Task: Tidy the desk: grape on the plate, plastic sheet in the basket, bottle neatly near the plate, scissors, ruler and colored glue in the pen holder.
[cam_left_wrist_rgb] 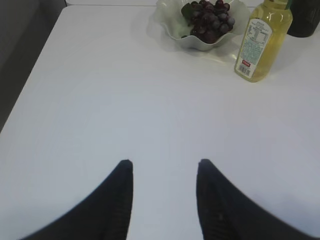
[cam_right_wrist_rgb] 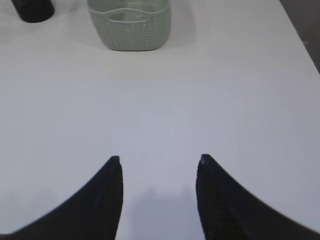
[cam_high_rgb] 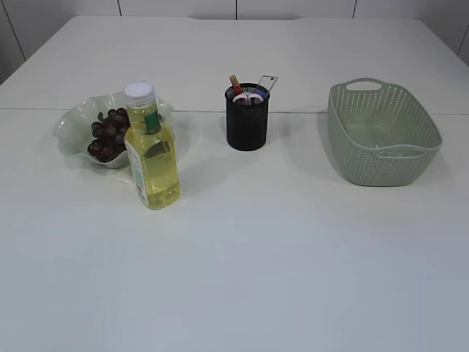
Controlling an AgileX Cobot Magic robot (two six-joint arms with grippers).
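Note:
Dark grapes lie on the pale wavy plate at the left; both also show in the left wrist view, grapes and plate. A yellow bottle with a white cap stands upright just right of the plate and shows in the left wrist view. The black mesh pen holder holds scissors handles, a glue stick and a ruler end. The green basket holds a clear plastic sheet. My left gripper and right gripper are open, empty, over bare table.
The white table stretches wide in front of the objects. Its left edge shows in the left wrist view and its right edge in the right wrist view. Neither arm shows in the exterior view.

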